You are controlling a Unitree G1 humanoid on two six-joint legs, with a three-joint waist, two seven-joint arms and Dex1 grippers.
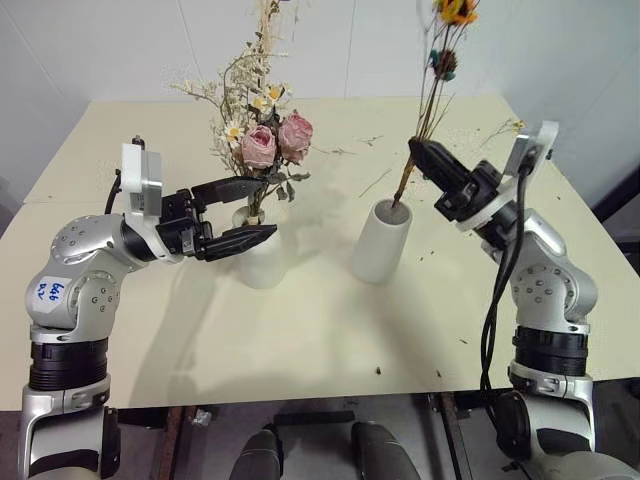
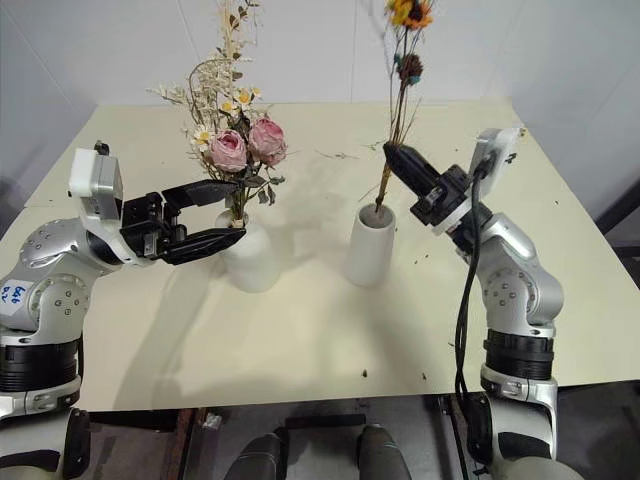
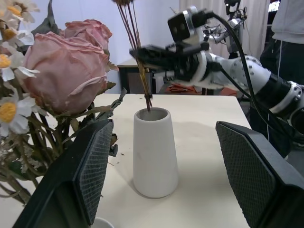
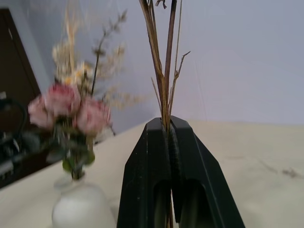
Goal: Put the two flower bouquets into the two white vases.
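The rose-and-daisy bouquet [image 1: 262,130] stands upright with its stems down the narrow neck of the squat white vase [image 1: 259,258], which sits on the cream table [image 1: 300,330] well in from the near edge. The left gripper [image 1: 258,210] hovers level beside that vase with its fingers spread wide and holding nothing: one finger lies across the front of the vase's shoulder, the other at the height of the neck and stems, and whether either touches cannot be told. The thin bunch of yellow-orange flowers [image 1: 440,70] is pinched between the closed fingers of the right gripper [image 1: 420,152], which clamps the long stems partway up; below the fingertips the stem ends reach down into the wide mouth of the cylinder vase [image 1: 381,241], just under and to the left of that gripper. The two vases stand near each other but apart, with bare tabletop between them and a broad open stretch between both and the near edge. Loose twigs and scraps [image 1: 370,140] lie scattered on the table beyond the grippers, towards the far edge and the white wall.
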